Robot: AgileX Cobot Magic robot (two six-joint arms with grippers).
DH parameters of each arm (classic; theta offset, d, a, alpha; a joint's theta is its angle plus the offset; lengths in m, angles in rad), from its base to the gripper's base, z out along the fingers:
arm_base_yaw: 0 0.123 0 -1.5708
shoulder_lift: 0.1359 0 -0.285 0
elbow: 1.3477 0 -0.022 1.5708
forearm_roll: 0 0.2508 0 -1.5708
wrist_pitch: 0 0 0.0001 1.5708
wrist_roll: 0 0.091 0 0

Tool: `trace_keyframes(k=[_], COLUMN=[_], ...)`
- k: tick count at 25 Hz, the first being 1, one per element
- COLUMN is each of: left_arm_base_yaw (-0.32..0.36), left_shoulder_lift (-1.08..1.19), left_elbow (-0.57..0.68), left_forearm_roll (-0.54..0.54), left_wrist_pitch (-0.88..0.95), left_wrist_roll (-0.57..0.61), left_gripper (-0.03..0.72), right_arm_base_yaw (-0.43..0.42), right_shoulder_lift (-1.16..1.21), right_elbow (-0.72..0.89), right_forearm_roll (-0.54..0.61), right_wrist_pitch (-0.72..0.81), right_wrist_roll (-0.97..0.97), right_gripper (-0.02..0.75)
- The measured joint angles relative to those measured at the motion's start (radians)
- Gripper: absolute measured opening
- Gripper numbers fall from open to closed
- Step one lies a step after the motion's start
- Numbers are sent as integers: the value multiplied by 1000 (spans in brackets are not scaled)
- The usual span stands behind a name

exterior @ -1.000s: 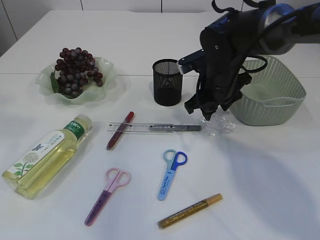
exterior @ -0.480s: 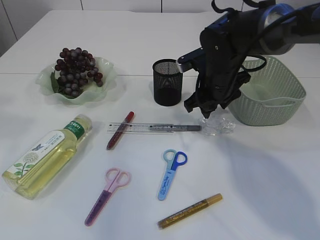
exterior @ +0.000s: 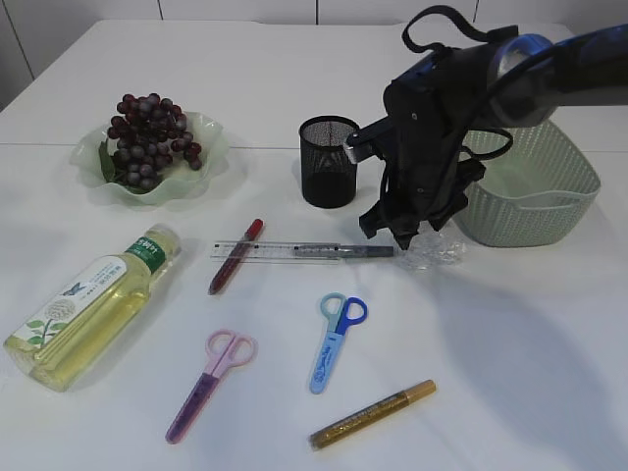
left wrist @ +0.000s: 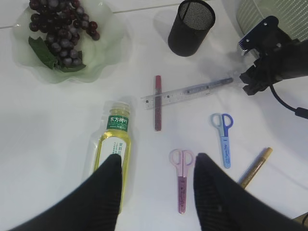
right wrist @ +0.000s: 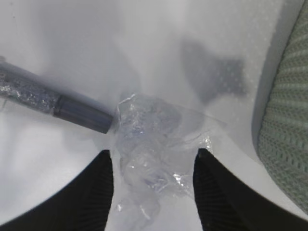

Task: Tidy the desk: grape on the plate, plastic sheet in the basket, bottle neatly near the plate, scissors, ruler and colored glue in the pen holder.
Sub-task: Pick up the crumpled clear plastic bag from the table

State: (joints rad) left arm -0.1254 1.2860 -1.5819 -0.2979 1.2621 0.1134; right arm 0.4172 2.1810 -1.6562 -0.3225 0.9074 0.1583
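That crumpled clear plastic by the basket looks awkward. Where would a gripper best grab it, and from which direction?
Probably from straight above, pinching the raised crumpled middle of the plastic sheet. It lies loose on the table with thin flat edges that offer little to catch, while the bunched centre stands up. The right gripper hangs open over it, one finger on each side. The silver pen's tip touches its left edge, so stay off that side.

basket [right wrist: 288,144] right, silver pen [right wrist: 57,103] left (close)
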Motion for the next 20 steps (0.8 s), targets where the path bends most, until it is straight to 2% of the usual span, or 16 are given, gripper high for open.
trace_keyframes(k=[16,20], left_arm_base_yaw=[0,0], left_shoulder_lift=[0,0], left_elbow=[0,0], left_forearm_roll=[0,0], left_wrist_pitch=[0,0], left_wrist_roll=[0,0], left_gripper=[358,359], right_arm_base_yaw=[0,0], right_shoulder_lift=[28,30], right_elbow=[-4,-4], right_forearm_roll=[0,-2], right_wrist_pitch=[0,0], right_wrist_roll=[12,12], right_gripper=[421,365])
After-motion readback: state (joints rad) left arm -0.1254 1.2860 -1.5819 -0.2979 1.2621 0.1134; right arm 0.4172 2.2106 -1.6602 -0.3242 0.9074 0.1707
